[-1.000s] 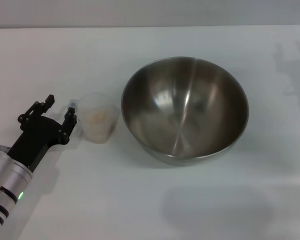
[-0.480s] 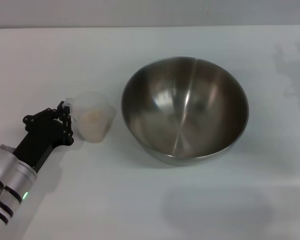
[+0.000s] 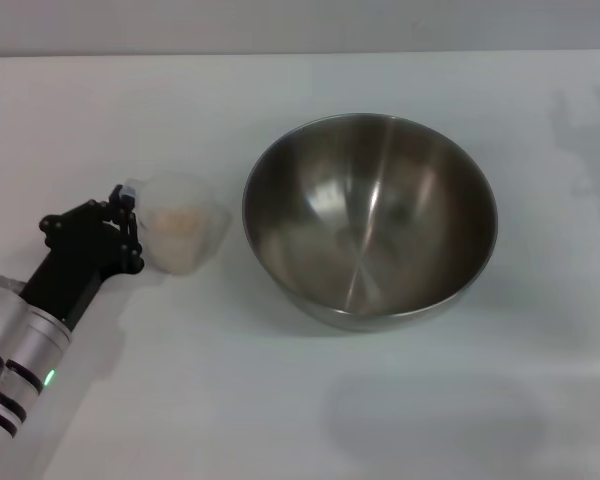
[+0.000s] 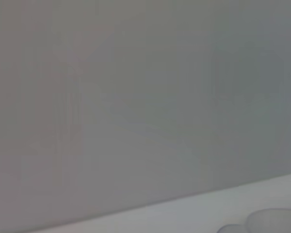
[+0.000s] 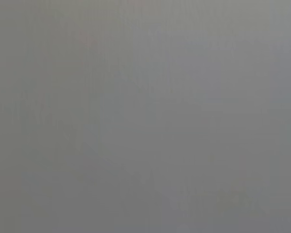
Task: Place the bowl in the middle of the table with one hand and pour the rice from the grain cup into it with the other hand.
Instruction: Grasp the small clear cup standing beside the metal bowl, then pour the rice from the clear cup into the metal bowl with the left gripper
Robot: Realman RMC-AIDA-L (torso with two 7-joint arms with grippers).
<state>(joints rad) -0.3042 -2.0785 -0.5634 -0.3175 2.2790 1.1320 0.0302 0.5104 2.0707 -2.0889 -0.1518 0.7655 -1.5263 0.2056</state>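
Note:
The stainless-steel bowl (image 3: pixel 370 215) stands empty on the white table (image 3: pixel 280 400), about mid-table. The transparent grain cup (image 3: pixel 180 235) is just left of the bowl, with pale rice (image 3: pixel 178 222) inside it. My left gripper (image 3: pixel 128 222) is at the cup's left side, shut on its side handle. The cup looks slightly tilted; I cannot tell whether it is off the table. In the left wrist view a pale rounded edge (image 4: pixel 274 221), probably the cup's rim, shows in one corner. The right gripper is out of view, and the right wrist view shows only grey.
The white table stretches around the bowl on all sides. Faint shadows lie on it at the far right (image 3: pixel 580 130) and in front of the bowl (image 3: pixel 430 415). The table's back edge runs along the top of the head view.
My left gripper went from open beside the cup to shut on its handle. The cup has shifted a little left and away from the bowl. The bowl has not moved.

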